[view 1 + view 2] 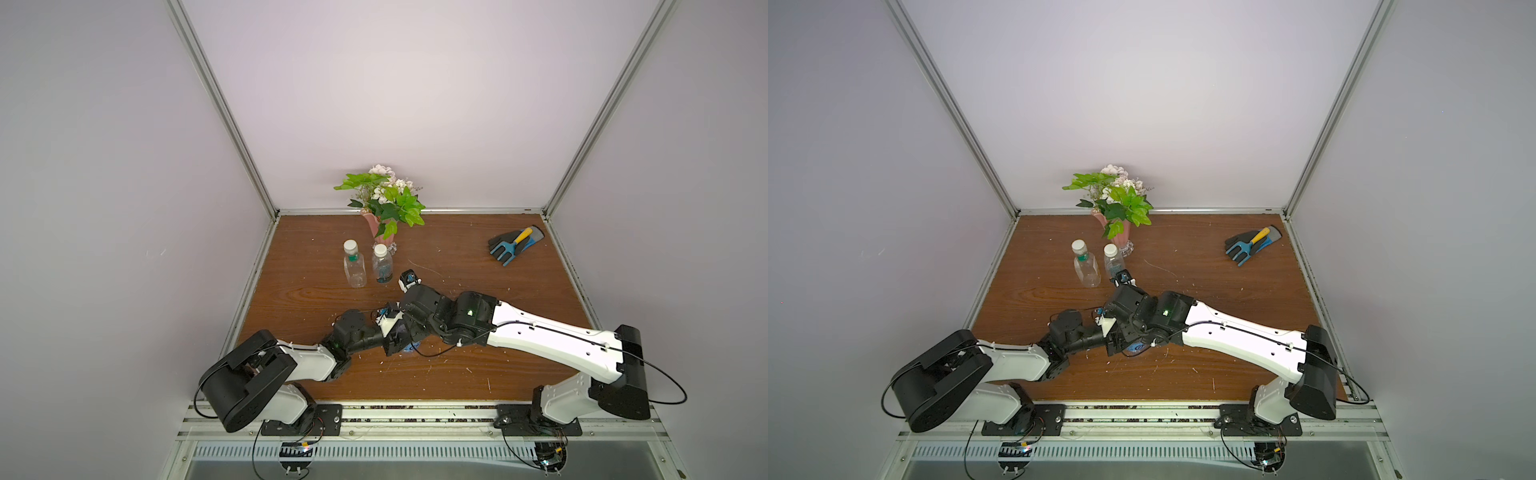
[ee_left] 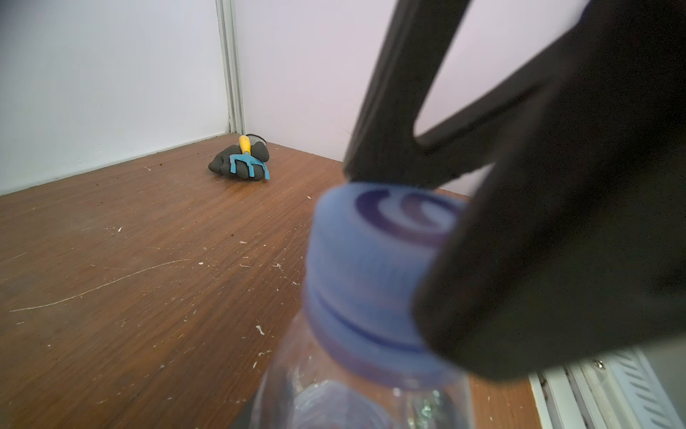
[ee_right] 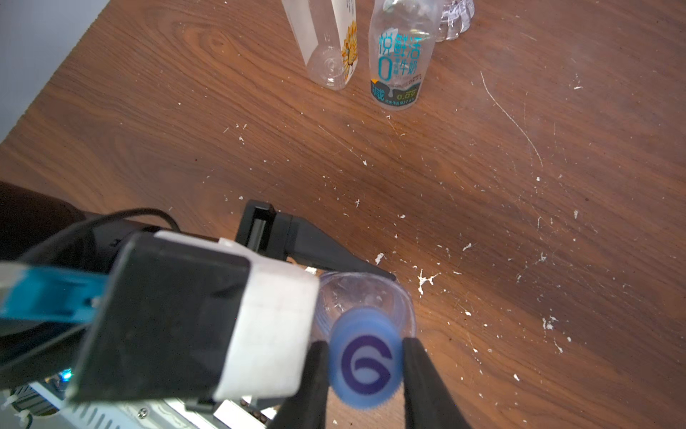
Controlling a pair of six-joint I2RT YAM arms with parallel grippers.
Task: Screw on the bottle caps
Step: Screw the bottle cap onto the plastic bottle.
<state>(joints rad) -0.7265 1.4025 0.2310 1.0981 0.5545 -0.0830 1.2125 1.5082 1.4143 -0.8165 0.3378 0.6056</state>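
Pale walls close in a brown wooden table (image 1: 457, 257), and your landmark is the pink vase (image 1: 379, 226) of flowers at its back edge. Just in front of that vase, toward the arms, two clear bottles stand upright. The round bottle (image 1: 382, 268) is nearest the vase and has a white cap (image 1: 379, 249) on its neck. The square bottle (image 1: 354, 270) is just to its left and carries a second white cap (image 1: 350, 246). Well to the right of the vase, near the back corner, lies a dark glove (image 1: 498, 241) with a small blue rake (image 1: 510, 247) on it.

Farther out from the vase, toward the robot, both arms meet at the third bottle (image 3: 371, 293); in both top views they hide nearly all of it. Your right claw (image 3: 364, 353) hangs above it and pinches the blue cap (image 3: 365, 371) between its two black fingers (image 3: 419, 371), one on each side. The cap sits on that bottle's neck, though you cannot tell how far it is threaded. Your left claw (image 3: 352, 297) is part open at the bottle's side. One of its fingers lies against the bottle's shoulder, and the other is hidden beneath the wrist camera housing.
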